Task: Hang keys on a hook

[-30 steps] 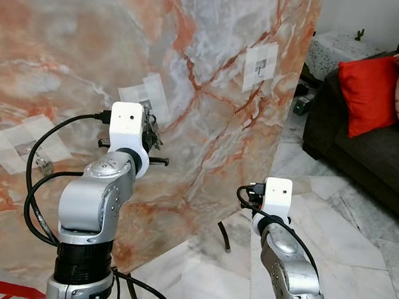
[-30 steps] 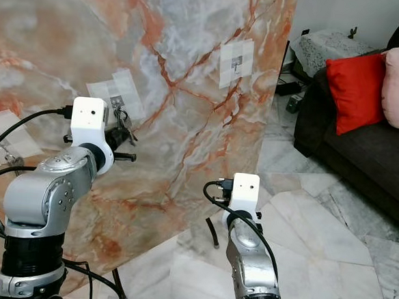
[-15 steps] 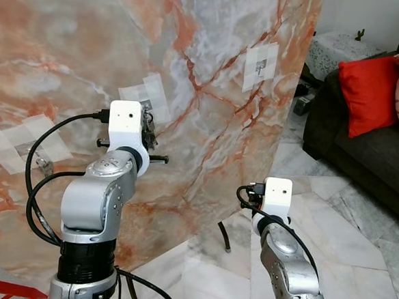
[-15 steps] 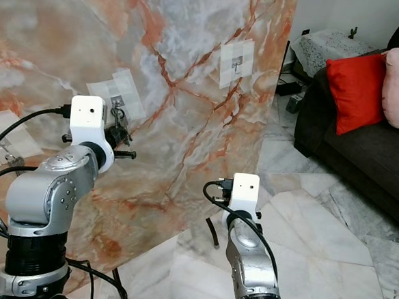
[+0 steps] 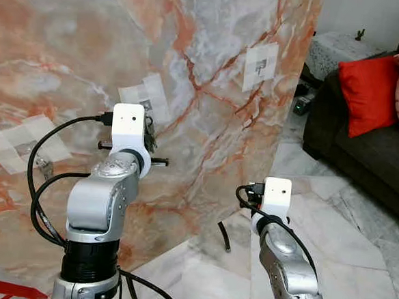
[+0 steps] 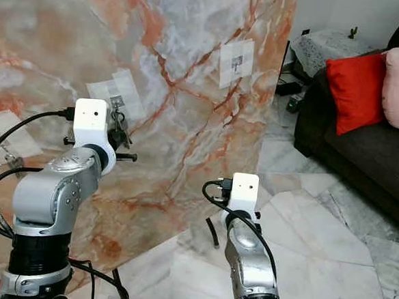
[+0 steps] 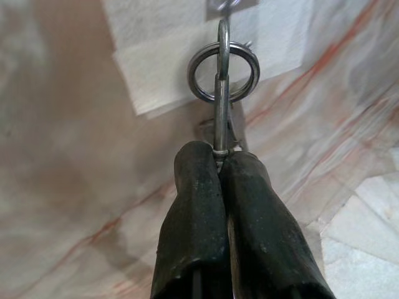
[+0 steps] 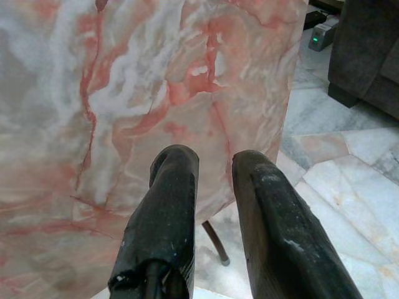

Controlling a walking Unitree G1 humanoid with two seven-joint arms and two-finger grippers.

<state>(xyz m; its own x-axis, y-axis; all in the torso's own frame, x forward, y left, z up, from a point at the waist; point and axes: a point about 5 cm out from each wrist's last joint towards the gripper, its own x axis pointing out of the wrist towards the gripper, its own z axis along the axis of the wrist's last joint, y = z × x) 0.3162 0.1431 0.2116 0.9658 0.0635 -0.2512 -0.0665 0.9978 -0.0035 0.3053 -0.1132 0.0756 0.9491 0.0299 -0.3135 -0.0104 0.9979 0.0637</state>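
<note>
The marble-patterned board (image 5: 208, 123) filling the upper left of the head view looks smooth with a soft sheen, veined orange and grey. Translucent white tape patches (image 5: 148, 94) on it look matt, like paper. At the top of the left wrist view, the key ring (image 7: 223, 70) is polished metal. The gripper fingers (image 7: 193, 218) look like matt black rubber, perhaps slightly rough. Lower right, the floor (image 5: 358, 236) is glossy marble tile; the cushion (image 5: 368, 93) at right is red cloth

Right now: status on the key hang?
Left gripper shut on keys, ring up at the taped hook on the marble board. Right gripper open, idle, low beside the board. Nothing in the way.
</note>
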